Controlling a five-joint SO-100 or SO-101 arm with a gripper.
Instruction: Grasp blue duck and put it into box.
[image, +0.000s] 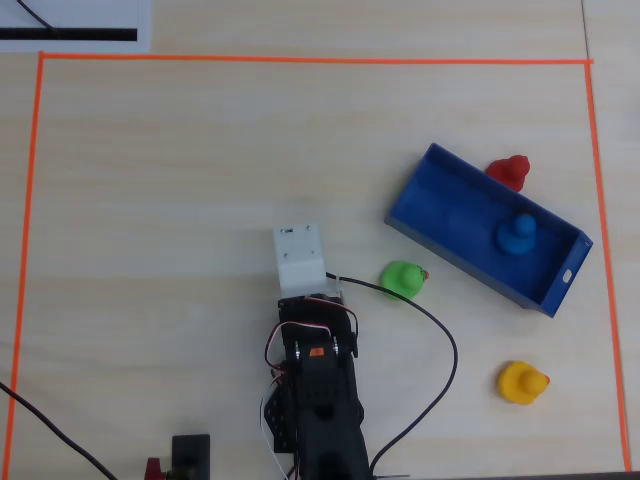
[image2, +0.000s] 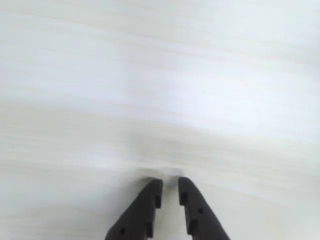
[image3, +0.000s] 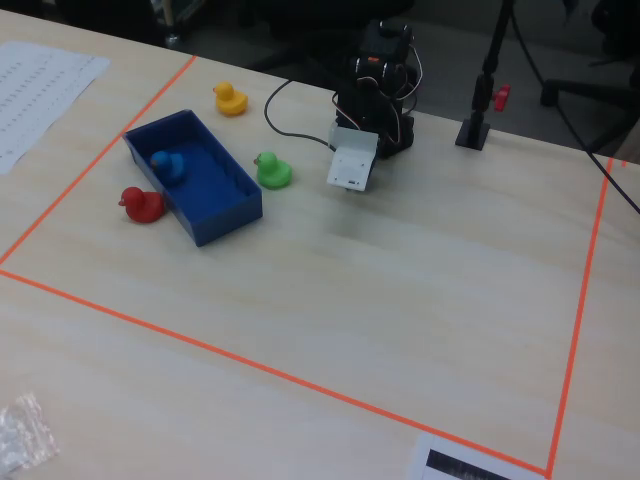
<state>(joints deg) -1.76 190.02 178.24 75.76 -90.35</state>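
The blue duck (image: 517, 234), a small rounded glossy toy, sits inside the box (image: 448, 192), a long rectangular blue tray with low walls and a small white mark on one short end. In the overhead view both lie well to the right of the claw (image2: 170, 184) and a little above it. The green duck (image: 402, 279) stands just right of the arm's white wrist block (image: 300, 256); the red duck (image: 510, 171) touches the box's far wall from outside; the yellow duck (image: 521, 382) sits well apart, lower right. The table (image3: 420, 290) is pale wood grain edged with orange tape (image: 300, 60). The black arm (image: 318, 390) is folded back over its base, its tips pointing down close over bare wood. The two tapered black fingers (image2: 145, 210) stand nearly together with a narrow slit between them, holding nothing.
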